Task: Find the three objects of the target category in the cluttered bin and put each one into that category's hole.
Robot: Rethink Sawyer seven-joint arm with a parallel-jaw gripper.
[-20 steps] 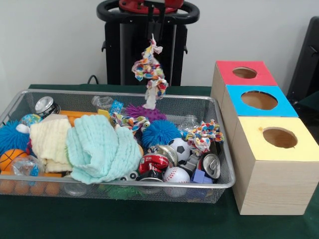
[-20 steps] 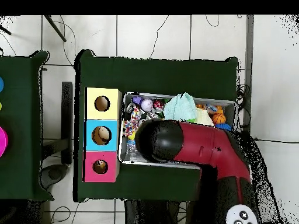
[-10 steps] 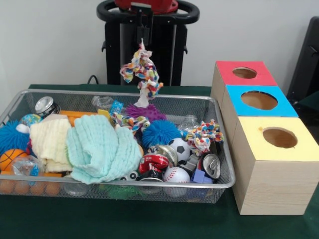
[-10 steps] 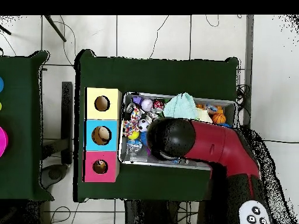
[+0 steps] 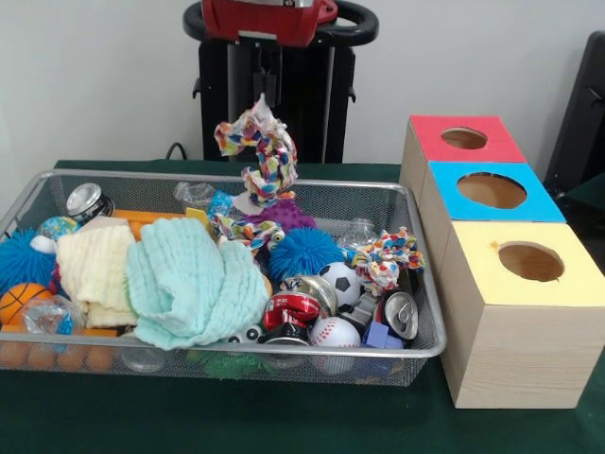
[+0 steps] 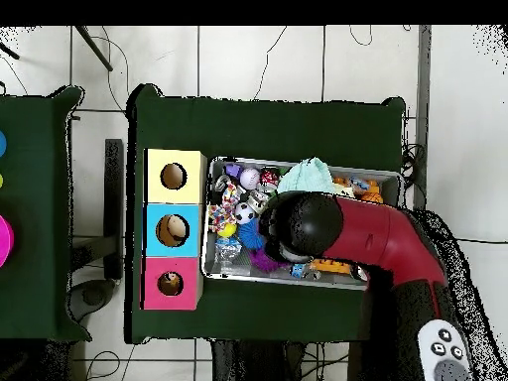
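— How many knotted multicoloured rope toys?
— Three: one (image 5: 257,151) hung at upper centre above the wire mesh bin (image 5: 312,195), pinched by the gripper (image 5: 263,95) fingers; two (image 5: 248,232) (image 5: 383,256) lay inside.
— And the boxes?
— Three wooden ones at right: red-topped (image 5: 460,138), blue-topped (image 5: 488,191), yellow-topped (image 5: 526,262), on the green desk (image 5: 284,421).
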